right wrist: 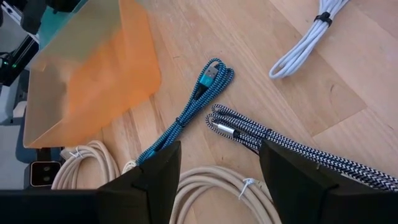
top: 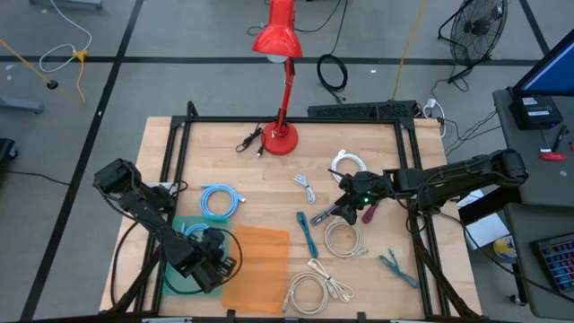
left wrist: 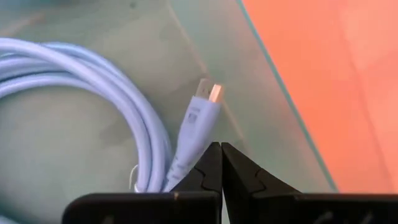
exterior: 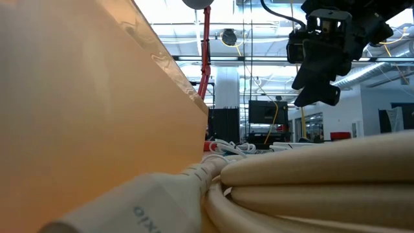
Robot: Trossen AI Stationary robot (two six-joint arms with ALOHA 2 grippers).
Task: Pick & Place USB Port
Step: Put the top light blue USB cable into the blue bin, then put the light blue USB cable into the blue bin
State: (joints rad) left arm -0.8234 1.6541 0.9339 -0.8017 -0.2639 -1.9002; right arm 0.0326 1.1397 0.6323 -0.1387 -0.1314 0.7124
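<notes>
Right hand [right wrist: 217,180] above striped cable [right wrist: 273,146]

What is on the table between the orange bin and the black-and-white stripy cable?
The teal braided cable lies between the orange bin and the black-and-white braided cable; the right wrist view shows it best.

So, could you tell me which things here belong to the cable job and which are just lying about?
Job:
- right gripper, open above the cables
- left gripper, shut, over the green bin
- orange bin
- teal braided cable
- black-and-white braided cable

Lying about:
- red lamp
- keyboard
</notes>
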